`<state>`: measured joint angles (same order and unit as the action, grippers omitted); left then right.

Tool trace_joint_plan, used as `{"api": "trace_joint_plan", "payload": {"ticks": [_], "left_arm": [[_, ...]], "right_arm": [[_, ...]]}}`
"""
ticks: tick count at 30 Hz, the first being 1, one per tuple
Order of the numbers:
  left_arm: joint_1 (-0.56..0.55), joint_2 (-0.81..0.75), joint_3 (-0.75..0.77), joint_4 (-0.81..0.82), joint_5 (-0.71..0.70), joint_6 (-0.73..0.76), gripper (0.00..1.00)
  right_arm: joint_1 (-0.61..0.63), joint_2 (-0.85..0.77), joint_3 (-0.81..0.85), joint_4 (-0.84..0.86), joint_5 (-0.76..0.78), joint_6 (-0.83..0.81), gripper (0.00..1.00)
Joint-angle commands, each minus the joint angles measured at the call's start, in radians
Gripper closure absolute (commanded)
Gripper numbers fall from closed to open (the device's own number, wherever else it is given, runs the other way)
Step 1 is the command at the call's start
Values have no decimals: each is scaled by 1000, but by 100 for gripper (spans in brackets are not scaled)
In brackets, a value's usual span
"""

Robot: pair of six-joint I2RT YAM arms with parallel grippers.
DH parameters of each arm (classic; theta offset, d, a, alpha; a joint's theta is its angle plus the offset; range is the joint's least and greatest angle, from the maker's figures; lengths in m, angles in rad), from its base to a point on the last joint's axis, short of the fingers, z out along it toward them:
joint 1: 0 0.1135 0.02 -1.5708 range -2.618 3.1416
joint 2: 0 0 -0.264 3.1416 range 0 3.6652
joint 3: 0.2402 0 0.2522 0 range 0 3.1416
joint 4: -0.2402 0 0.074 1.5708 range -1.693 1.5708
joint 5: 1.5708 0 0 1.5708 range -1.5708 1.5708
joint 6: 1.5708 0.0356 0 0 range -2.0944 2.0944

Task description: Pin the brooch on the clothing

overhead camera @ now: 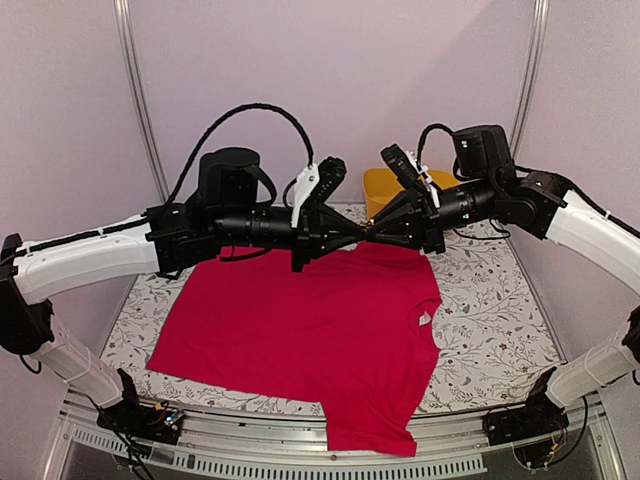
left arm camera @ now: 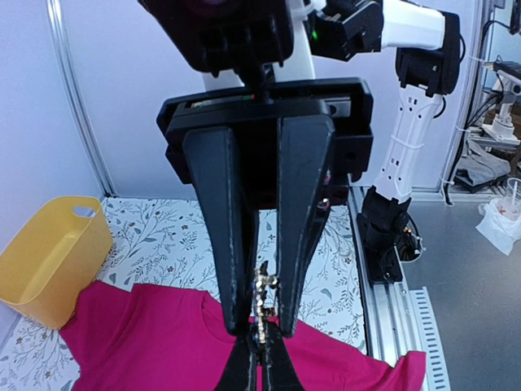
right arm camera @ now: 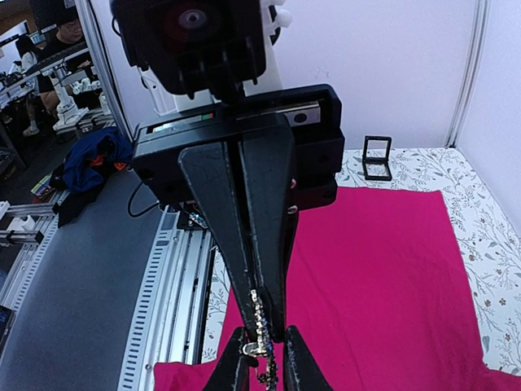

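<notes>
Two robot arms pointed tip to tip over a red-pink T-shirt (overhead camera: 300, 340) at centre frame in the top view, w/ the left hand (overhead camera: 358, 236) and right hand (overhead camera: 374, 235) facing each other above the shirt's far edge. Between them was the brooch (left arm camera: 262, 297), a tiny silvery cluster held in mid-air, clear of the fabric and too small to make out from above. In the right wrist view the left hand's fingers (right arm camera: 213, 204) were pressed nearly together, clenched on the brooch at their tips, lower centre of frame. In the left wrist view the right hand's fingers (left arm camera: 213, 212) formed a narrow V on either side of the brooch; whether they actually pinched it could not be told. The T-shirt lay spread flat on the floral tabletop (overhead camera: 490, 310), its white neck label (overhead camera: 425, 318) at centre right of the top view and one part draped over the near edge at bottom centre. A yellow tub (overhead camera: 385, 190) stood at the back of the tabletop, behind the hands & near the shirt's far edge. A small black frame (right arm camera: 376, 156) sat on the tabletop just past the shirt, upper right of the right wrist view.
</notes>
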<state>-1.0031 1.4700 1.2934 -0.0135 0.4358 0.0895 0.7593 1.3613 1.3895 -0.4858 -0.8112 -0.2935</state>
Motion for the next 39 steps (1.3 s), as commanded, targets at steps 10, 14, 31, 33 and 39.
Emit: {"api": "trace_joint_plan", "payload": {"ticks": [10, 14, 31, 33, 39], "left_arm": [[-17, -70, -5, -22, -220, 133, 100], [-32, -82, -10, -65, -276, 208, 100], [-53, -38, 77, -182, -149, 159, 100], [-52, -29, 85, -184, -146, 147, 100], [-51, -23, 90, -175, -125, 131, 100]], "right_arm": [[21, -42, 21, -162, 33, -133, 41], [20, -97, 0, -165, 131, -134, 36], [20, -89, 43, -9, 148, -66, 57], [20, -74, 45, -25, 121, -72, 58], [21, -46, 46, -50, 65, -76, 66]]}}
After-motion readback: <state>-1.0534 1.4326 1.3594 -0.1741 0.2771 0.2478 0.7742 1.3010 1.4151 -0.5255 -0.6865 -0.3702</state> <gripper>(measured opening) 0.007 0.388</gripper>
